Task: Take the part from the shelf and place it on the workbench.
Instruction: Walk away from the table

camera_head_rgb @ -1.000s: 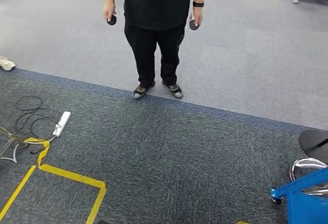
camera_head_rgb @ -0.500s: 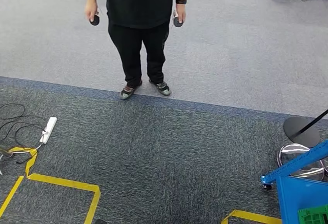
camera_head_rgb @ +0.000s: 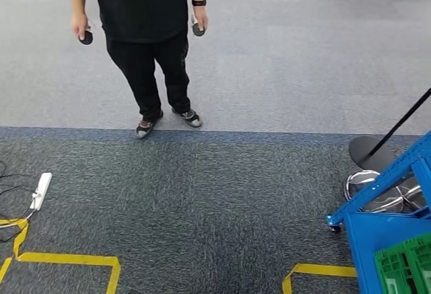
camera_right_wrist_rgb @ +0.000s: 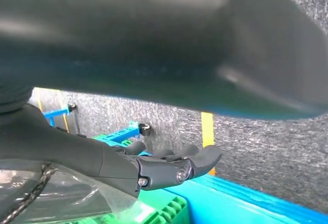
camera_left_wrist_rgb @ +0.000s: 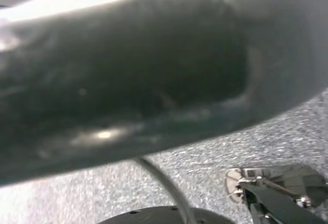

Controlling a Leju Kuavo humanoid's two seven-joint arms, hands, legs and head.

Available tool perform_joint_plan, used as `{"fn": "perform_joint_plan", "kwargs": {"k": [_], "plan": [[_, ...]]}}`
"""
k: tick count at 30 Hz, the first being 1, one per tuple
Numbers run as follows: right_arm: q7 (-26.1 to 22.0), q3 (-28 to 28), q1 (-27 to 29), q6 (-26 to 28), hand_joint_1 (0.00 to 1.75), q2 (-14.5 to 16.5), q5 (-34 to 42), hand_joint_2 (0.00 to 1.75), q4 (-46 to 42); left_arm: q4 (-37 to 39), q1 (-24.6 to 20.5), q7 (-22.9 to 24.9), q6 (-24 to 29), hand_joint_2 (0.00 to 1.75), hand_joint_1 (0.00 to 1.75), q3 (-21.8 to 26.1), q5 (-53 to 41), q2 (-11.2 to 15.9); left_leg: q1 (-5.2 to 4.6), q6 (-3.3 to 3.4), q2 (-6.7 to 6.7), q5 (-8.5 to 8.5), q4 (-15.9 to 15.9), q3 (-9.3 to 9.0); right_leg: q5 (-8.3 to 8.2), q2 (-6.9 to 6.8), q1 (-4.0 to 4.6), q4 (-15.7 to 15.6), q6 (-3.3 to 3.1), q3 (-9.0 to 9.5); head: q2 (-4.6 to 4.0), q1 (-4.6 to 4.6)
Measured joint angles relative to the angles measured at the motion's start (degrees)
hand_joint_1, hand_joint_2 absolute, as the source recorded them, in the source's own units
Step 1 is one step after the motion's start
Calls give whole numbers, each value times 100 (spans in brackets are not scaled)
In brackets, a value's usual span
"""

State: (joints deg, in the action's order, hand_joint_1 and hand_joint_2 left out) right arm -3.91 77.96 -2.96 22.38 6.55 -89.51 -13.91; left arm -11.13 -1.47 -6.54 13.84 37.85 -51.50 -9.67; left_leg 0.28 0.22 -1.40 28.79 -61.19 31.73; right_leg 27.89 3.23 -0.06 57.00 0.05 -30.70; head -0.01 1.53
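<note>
A blue shelf frame (camera_head_rgb: 386,237) stands at the lower right of the head view, with a green slatted crate (camera_head_rgb: 404,267) on it. No part can be made out in the crate. In the right wrist view my right hand (camera_right_wrist_rgb: 170,165) hangs with its dark fingers stretched out and nothing in them. It hovers just above the green crate (camera_right_wrist_rgb: 162,211) and the blue shelf board (camera_right_wrist_rgb: 251,198).
A person in black (camera_head_rgb: 142,38) stands ahead on the grey carpet, a small dark controller in each hand. Yellow floor tape (camera_head_rgb: 76,260) and a white power strip (camera_head_rgb: 42,190) lie at the left. A round black stand base (camera_head_rgb: 368,151) and chrome rings (camera_head_rgb: 376,193) sit by the shelf.
The whole picture has slid left, so the camera has turned to the right. The blue shelf and green crate now show more fully at the lower right.
</note>
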Motion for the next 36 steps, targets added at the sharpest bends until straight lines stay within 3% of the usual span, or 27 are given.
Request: {"fn": "perform_joint_plan", "kwargs": {"k": [2, 4, 6, 9, 10, 11, 12, 14, 16, 19, 21, 22, 24, 25, 26, 27, 28, 30, 31, 33, 36], "plan": [[-3, 0, -2, 1, 0, -1, -7, 0, 2, 0, -8, 0, 2, 0, 0, 1, -3, 5, -7, 25, -98, -50, 306, -112, -10, 70, -4, 17, 64, -47, 0, -2], [-7, 0, 12, 3, 0, -2, -6, 0, 2, 0, -15, 0, 5, 0, 0, 1, -4, 7, -5, 72, -46, -65, 353, -109, -22, 113, -19, 16, 141, -96, 0, -3], [-12, 0, 20, 4, 0, -5, -6, 0, 2, 0, -17, 0, 9, 0, 0, 5, -5, 11, 11, 145, 32, -102, 406, -117, 111, -1, -17, 204, 191, -213, 0, -22], [-19, -4, -2, 3, 0, -4, -11, 0, 10, 0, -10, 0, 9, 0, 0, 9, -9, 13, -2, 195, 173, -116, 427, -107, 629, -237, -26, 1257, 237, -724, -1, -45], [-19, -6, -2, 2, 0, -4, -14, 0, 14, 0, -4, 0, 9, 0, 0, 10, -9, 12, -11, 197, 222, -114, 426, -104, 730, -259, -35, 1567, 250, -869, -1, -42], [-18, -7, 4, 3, 0, -5, -16, 0, 15, 0, -1, 0, 9, 0, 0, 12, -9, 11, -16, 197, 264, -113, 426, -102, 728, -271, -43, 1689, 260, -921, -1, -43], [-18, -7, 11, 4, 0, -5, -16, 0, 16, 0, -1, 0, 8, 0, 0, 14, -9, 11, -18, 195, 298, -112, 425, -105, 618, -282, -49, 1571, 264, -851, 0, -44], [-17, -8, 15, 7, 0, -10, -16, 0, 15, 0, -7, 0, 5, 0, 0, 16, -9, 9, -19, 176, 354, -102, 424, -123, 255, -373, -56, 760, 257, -412, 0, -46], [-19, -9, 0, 9, 0, -13, -18, 0, 15, 0, -13, 0, 1, 0, 0, 17, -9, 7, -40, 127, 399, -87, 412, -138, 67, -467, -36, 94, 211, -49, -1, -39], [-19, -11, 5, 9, 0, -13, -21, 0, 16, 0, -22, 0, 0, 0, 0, 19, -9, 1, -47, 29, 441, -82, 404, -145, 54, -433, -8, -20, 115, 10, -1, -32], [-18, -11, 12, 10, 0, -13, -21, 0, 16, 0, -24, 0, 0, 0, 0, 20, -9, -4, -28, -43, 367, 45, 255, -101, 27, -393, -21, -46, 44, 28, -1, -20], [-18, -11, 7, 14, 0, -14, -22, 0, 16, 0, -22, 0, 0, 0, 0, 21, -9, -4, -20, -71, 305, 201, 21, -7, 12, -373, -32, -60, 10, 47, -1, -14], [-17, -11, -3, 23, 0, -16, -23, 0, 16, 0, -15, 0, 0, 0, 0, 26, -9, -3, -7, -101, 210, 597, -757, 327, 0, -324, -30, -61, -28, 41, -1, -4], [-17, -11, -4, 27, 0, -17, -23, 0, 16, 0, -11, 0, 0, 0, 0, 29, -9, -2, -3, -106, 200, 722, -1107, 486, 0, -292, -23, -59, -34, 40, -1, -5], [-17, -11, -1, 27, 0, -19, -23, 0, 16, 0, -6, 0, 0, 0, 0, 31, -9, -2, -2, -106, 197, 741, -1297, 577, 1, -257, -18, -57, -35, 41, -1, -5], [-17, -12, 1, 25, 0, -19, -23, 0, 16, 0, -4, 0, 0, 0, 0, 32, -8, -2, -2, -99, 194, 643, -1259, 569, 1, -218, -14, -56, -34, 46, -1, -5], [-18, -13, 1, 23, 0, -19, -23, 0, 16, 0, -3, 0, 0, 0, 0, 32, -8, -1, -2, -85, 183, 442, -984, 453, 2, -178, -13, -55, -33, 56, -1, -4], [-19, -13, -5, 19, 0, -17, -23, 0, 18, 0, -3, 0, 0, 0, 0, 34, -6, 4, 0, -42, 72, 28, -169, 104, 14, -101, -2, -38, -13, 63, -1, -4], [-21, -13, -8, 16, 0, -17, -23, 0, 19, 0, -8, 0, 0, 0, 0, 36, -5, 7, -1, -22, 11, -82, 139, -21, 17, -67, 2, -24, 12, 47, -1, -6], [-24, -13, -9, 13, 0, -17, -22, 0, 20, 0, -18, 0, 0, 0, 0, 38, -4, 8, -11, 13, -55, -97, 344, -81, 13, -15, 0, -1, 79, -4, -1, -9], [-26, -13, 8, 8, 0, -19, -22, 0, 19, 0, -19, 0, 0, 0, 0, 39, -3, 12, 4, 106, 22, -138, 410, -84, 81, -32, -13, 91, 174, -105, -1, -21]]}}
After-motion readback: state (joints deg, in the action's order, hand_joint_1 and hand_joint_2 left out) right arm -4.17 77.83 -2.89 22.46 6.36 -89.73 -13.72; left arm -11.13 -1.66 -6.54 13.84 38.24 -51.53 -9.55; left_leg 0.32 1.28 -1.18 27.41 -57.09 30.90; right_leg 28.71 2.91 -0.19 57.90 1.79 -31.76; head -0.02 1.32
